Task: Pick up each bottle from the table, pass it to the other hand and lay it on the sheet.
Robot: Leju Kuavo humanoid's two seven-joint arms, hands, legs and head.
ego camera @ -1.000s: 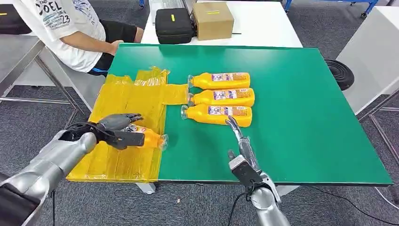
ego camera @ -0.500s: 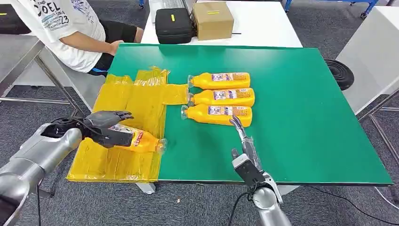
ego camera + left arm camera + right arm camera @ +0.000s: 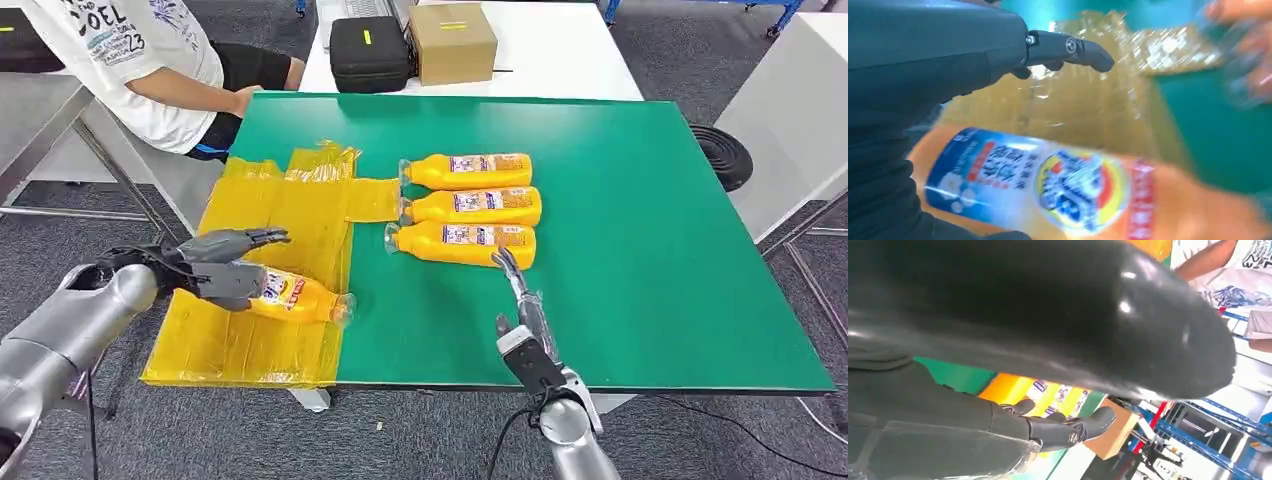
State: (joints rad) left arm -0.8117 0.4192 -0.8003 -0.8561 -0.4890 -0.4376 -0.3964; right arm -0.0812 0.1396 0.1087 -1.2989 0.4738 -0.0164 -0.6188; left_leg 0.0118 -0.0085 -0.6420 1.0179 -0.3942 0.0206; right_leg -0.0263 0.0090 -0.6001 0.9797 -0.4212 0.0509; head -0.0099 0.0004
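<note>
An orange bottle (image 3: 297, 297) (image 3: 1073, 190) with a blue and white label lies on its side on the yellow sheet (image 3: 270, 220) (image 3: 1088, 110), cap pointing right. My left hand (image 3: 225, 268) (image 3: 938, 60) is at the bottle's base with its fingers (image 3: 1068, 47) stretched out above it, not wrapped around it. Three more orange bottles lie side by side on the green table (image 3: 640, 250): far (image 3: 470, 170), middle (image 3: 475, 206), near (image 3: 462, 243). My right hand (image 3: 518, 295) (image 3: 1038, 430) is open, its fingers pointing at the near bottle's right end.
A person in a white shirt (image 3: 140, 60) sits at the table's far left corner. On a white table behind stand a black case (image 3: 370, 52) and a cardboard box (image 3: 452, 40). The green table's front edge runs just ahead of my right wrist.
My left hand has drawn back to the left and its fingers have lifted off the bottle, which now lies on the sheet with more of its body showing. The right hand has barely moved.
</note>
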